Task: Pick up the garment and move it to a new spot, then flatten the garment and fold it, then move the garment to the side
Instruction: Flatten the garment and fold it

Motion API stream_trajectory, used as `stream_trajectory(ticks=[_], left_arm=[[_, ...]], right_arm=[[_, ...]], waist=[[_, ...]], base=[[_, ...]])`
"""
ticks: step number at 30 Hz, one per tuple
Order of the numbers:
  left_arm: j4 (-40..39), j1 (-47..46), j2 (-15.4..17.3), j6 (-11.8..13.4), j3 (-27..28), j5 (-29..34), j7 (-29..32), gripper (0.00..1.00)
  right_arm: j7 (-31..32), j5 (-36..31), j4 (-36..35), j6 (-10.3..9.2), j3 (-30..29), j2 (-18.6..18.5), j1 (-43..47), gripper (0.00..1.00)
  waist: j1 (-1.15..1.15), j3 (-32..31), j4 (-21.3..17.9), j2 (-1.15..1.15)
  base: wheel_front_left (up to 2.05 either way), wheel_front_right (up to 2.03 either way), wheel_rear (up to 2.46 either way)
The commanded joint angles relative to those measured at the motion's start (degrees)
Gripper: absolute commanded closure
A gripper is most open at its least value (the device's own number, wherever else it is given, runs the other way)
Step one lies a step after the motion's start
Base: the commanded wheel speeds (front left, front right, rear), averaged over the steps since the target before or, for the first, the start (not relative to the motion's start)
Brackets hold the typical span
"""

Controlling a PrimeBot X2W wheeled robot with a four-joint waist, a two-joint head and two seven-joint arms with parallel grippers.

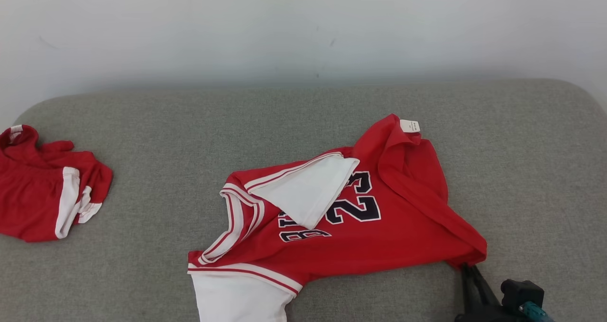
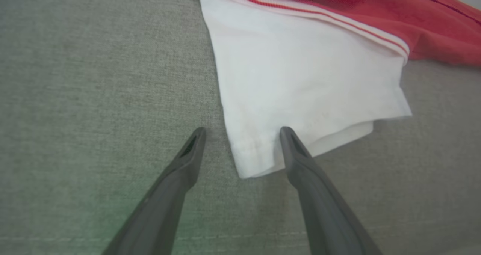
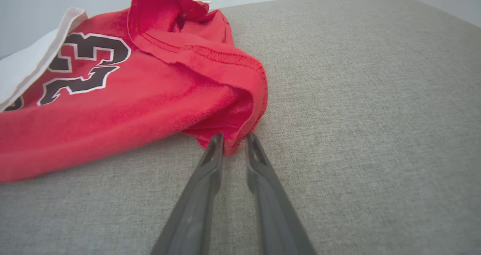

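Observation:
The garment (image 1: pixel 360 217) is a red jersey with a dark "23" and white sleeves, lying crumpled on the grey cushion (image 1: pixel 142 170). My right gripper (image 1: pixel 464 268) is at its lower right corner. In the right wrist view the right gripper (image 3: pixel 233 138) has its two fingers drawn close together, with the tip of the red hem corner (image 3: pixel 240 123) between them, not yet pinched. My left gripper (image 2: pixel 242 133) stands open over the white sleeve (image 2: pixel 300 82). One finger is on the sleeve's edge and the other is over bare cushion.
A second red and white garment (image 1: pixel 42 189) lies bunched at the cushion's far left edge. A pale wall (image 1: pixel 303 28) rises behind the cushion. Bare grey cushion (image 1: pixel 531 170) spreads to the right of the jersey and between the two garments.

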Motion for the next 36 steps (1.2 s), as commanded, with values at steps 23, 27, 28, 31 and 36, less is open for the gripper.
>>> stream_trajectory(ticks=[23, 27, 28, 31, 36], left_arm=[[-19.10, 4.21, 0.83, 0.08, 5.05, 0.89, 0.26, 1.00], [-24.01, 2.23, 2.02, 0.08, 6.55, 1.44, 0.25, 1.00], [-25.11, 1.49, 2.53, 0.08, 6.87, 1.57, 0.25, 1.00], [-26.90, -0.42, 3.82, 0.08, 7.20, 1.86, 0.25, 1.00], [-28.31, -11.42, 10.18, 0.08, 4.65, 1.03, 0.92, 1.00]], right_arm=[[-0.05, 7.06, -15.37, -0.14, 10.97, -4.42, 9.18, 1.00], [-0.06, 7.85, -18.65, -0.14, 13.67, -6.03, 8.35, 1.00], [-0.05, 8.43, -19.29, -0.14, 14.25, -6.40, 7.72, 1.00], [-0.05, 9.88, -20.21, -0.14, 15.81, -7.08, 6.22, 1.00], [0.13, 14.25, -20.30, -0.14, 21.07, -10.08, -2.73, 1.00]], waist=[[0.00, -2.17, -0.39, 0.00], [0.00, -1.93, -1.21, 0.00], [0.00, -1.81, -1.41, 0.00], [0.00, -1.54, -1.80, 0.00], [0.00, 0.64, -2.58, 0.00]], base=[[0.00, 0.00, 0.00], [0.00, 0.00, 0.00], [0.00, 0.00, 0.00], [0.00, 0.00, 0.00], [0.00, 0.00, 0.00]])
